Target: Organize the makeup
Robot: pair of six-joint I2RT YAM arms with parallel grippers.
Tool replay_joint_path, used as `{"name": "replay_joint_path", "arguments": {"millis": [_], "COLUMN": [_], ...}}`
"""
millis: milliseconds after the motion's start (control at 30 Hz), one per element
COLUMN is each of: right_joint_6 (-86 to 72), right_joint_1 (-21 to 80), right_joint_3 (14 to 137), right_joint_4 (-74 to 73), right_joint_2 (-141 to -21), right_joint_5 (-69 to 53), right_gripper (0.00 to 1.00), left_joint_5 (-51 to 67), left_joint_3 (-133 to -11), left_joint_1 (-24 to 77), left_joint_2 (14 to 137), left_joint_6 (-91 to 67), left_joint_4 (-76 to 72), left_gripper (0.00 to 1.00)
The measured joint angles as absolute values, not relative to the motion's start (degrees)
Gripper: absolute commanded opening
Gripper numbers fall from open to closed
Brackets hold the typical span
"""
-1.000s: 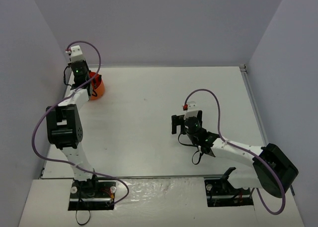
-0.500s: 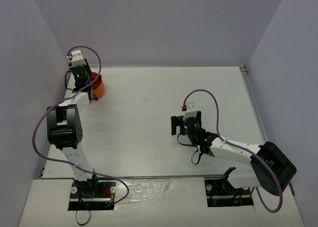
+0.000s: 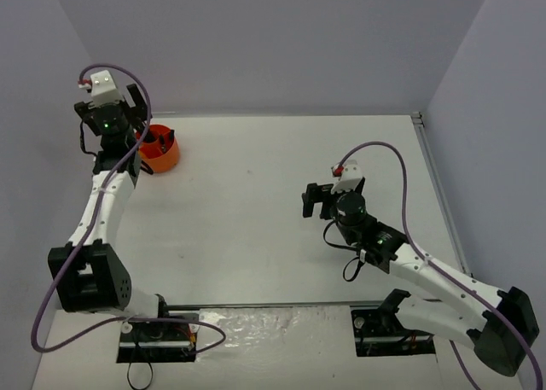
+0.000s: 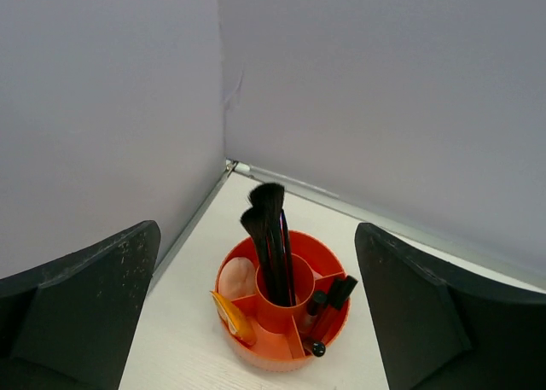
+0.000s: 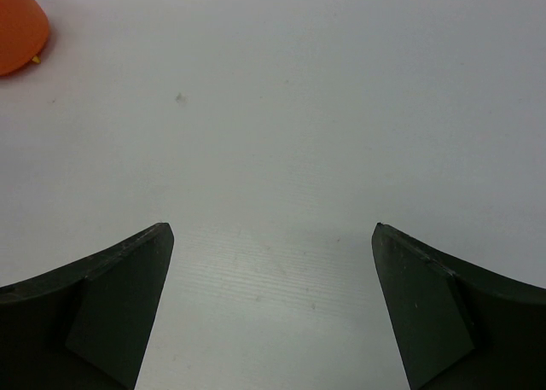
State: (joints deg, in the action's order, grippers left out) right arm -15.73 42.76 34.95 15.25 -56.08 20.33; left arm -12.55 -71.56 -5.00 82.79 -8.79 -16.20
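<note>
The makeup stands in the orange round holder [image 4: 277, 356] at the table's far left corner. Black brushes [image 4: 270, 236] rise from its centre cup. A pink round compact [image 4: 236, 276] and an orange-white tube [image 4: 231, 315] sit in the left compartments, and dark and red pencils [image 4: 331, 305] in the right one. My left gripper [image 4: 256, 229] hangs open above and just left of the holder [image 3: 160, 150], holding nothing. My right gripper [image 5: 273, 228] is open over bare table at mid-right [image 3: 317, 200], far from the holder [image 5: 17, 32].
Grey walls close in behind and to the left of the holder, with the table's back edge strip [image 4: 341, 200] just beyond it. White tabletop [image 3: 247, 202] lies between the two arms.
My left gripper has opened and pulled up and to the left, away from the holder. The right arm has shifted a little to the right, its gripper still open.
</note>
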Motion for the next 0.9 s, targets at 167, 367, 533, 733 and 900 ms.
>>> {"name": "replay_joint_path", "arguments": {"millis": [167,367,533,733,900], "right_joint_6": [-14.73,-14.51,-13.55,-13.15,-13.12], "right_joint_1": [42.73,42.72,42.72,42.72,42.72], "right_joint_3": [40.83,43.61,45.63,46.17,46.17], "right_joint_4": [7.87,1.80,-2.71,-5.73,-6.98], "right_joint_2": [-48.37,-39.86,-35.62,-32.54,-32.36], "right_joint_5": [23.34,26.47,28.92,31.14,32.84], "right_gripper": [1.00,1.00,1.00,1.00,1.00], "left_joint_5": [-13.42,-11.52,-9.11,-7.35,-6.57], "left_joint_3": [-76.18,-72.09,-68.37,-64.86,-58.84], "left_joint_1": [-4.83,-4.84,-2.80,3.04,4.89], "left_joint_2": [66.54,44.26,33.02,29.75,26.76], "left_joint_6": [-10.29,-12.06,-12.58,-12.67,-12.89], "left_joint_4": [5.72,24.80,35.59,44.10,47.02], "left_gripper": [0.97,0.97,0.97,0.97,0.97]}}
